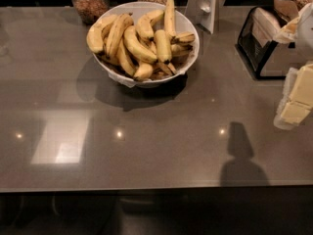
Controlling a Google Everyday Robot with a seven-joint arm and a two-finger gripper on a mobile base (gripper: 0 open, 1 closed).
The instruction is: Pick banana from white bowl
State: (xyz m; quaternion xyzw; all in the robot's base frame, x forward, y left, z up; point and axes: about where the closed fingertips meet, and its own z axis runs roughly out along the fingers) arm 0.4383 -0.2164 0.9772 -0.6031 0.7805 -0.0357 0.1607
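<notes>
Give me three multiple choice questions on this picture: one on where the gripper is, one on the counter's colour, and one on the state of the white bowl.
1. Where is the gripper?
A in the bowl
B at the view's right edge
C on the floor

2. What colour is the counter?
A grey-brown
B green
C red

3. The white bowl is:
A empty
B overturned
C heaped with bananas

Answers:
1. B, it hangs over the counter, far right of the bowl.
2. A, the bare top shows it.
3. C, yellow fruit piles above the rim.
</notes>
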